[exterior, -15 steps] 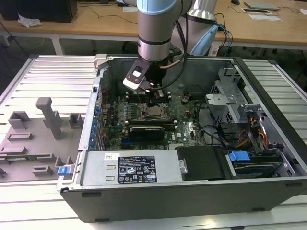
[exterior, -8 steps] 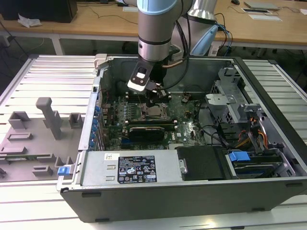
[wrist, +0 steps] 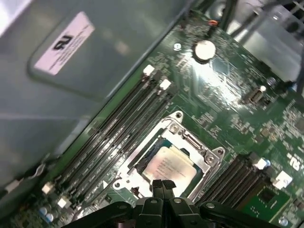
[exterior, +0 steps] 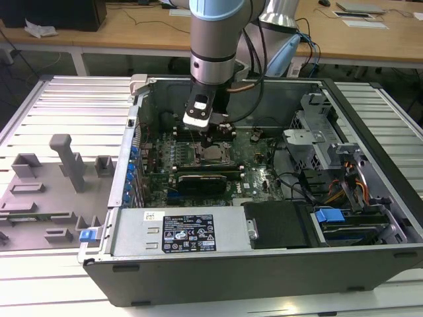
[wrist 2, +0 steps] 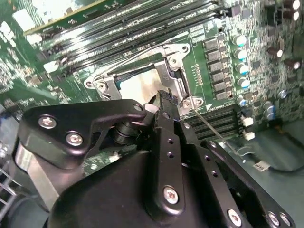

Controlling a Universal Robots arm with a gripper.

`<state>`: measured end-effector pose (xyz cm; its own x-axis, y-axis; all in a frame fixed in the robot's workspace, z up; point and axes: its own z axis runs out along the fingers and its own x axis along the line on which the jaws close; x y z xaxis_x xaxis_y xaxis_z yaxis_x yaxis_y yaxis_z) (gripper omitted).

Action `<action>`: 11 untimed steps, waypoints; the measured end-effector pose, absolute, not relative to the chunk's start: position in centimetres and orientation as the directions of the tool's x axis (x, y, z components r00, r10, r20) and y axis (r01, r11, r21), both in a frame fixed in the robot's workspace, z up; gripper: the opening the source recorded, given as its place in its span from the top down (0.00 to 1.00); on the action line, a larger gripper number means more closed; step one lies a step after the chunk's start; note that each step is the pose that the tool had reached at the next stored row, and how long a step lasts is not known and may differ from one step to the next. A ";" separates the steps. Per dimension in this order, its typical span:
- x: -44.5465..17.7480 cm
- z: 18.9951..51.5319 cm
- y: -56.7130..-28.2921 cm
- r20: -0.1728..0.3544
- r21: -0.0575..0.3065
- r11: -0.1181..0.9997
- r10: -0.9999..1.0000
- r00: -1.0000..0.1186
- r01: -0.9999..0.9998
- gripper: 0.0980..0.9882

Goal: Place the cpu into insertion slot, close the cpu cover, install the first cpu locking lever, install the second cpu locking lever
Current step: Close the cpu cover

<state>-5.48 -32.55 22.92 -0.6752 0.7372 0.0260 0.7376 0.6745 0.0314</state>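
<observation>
The pincer (wrist: 163, 184), fingers pressed together and holding nothing, sits at the cpu cover's (wrist: 189, 141) edge above the cpu (wrist: 167, 164).

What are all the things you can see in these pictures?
computer case: one, dark grey, open on the slatted table
parts tray: one, grey, on the table, toward the exterior view's left
motherboard: one, green, inside the case
cpu: one, silver-beige, seated on the motherboard
cpu cover: one, grey metal, framing the cpu
coin battery: one, silver, on the motherboard
robot arm: one, grey and blue, reaching into the case
jaws: one pair, black, shut, at the cpu cover's edge
</observation>
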 end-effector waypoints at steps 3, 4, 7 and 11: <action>-5.5 22.9 -32.6 0.026 0.031 0.731 0.682 -0.731 0.682 0.99; -5.5 22.9 -32.6 0.026 0.031 0.742 0.669 -0.743 0.670 0.99; -5.5 22.9 -32.5 0.026 0.031 0.808 0.588 -0.808 0.589 0.99; -5.5 22.9 -32.6 0.026 0.031 0.849 0.527 -0.850 0.527 0.99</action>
<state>-5.48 -32.55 22.91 -0.8496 0.5268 0.0255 0.5274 0.8491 0.0307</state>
